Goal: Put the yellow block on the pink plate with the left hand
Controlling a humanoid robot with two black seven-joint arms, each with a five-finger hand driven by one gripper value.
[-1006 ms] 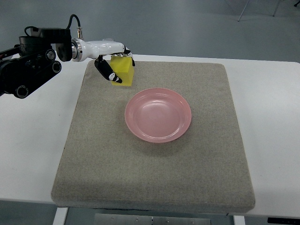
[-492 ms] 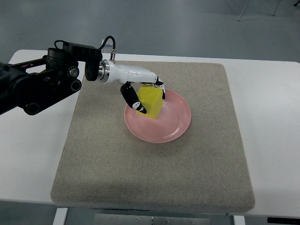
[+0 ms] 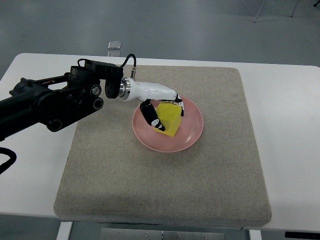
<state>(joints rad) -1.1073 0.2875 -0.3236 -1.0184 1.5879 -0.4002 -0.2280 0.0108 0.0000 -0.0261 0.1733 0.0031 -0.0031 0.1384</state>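
Observation:
The yellow block (image 3: 170, 119) is over the middle of the pink plate (image 3: 192, 131), low enough that I cannot tell whether it touches the dish. My left hand (image 3: 165, 111) is shut on the yellow block, thumb on its near-left face and fingers over its far side. The black left arm (image 3: 55, 100) reaches in from the picture's left edge with a white forearm (image 3: 147, 91) leading to the hand. The right arm does not show.
The plate rests on a grey-beige mat (image 3: 165, 190) that covers most of the white table (image 3: 290, 125). A small clear object (image 3: 114, 45) lies on the floor beyond the table's far edge.
The left hand carried the yellow block from the mat's far-left corner rightward and toward me, then lowered it over the plate. The plate has stayed put.

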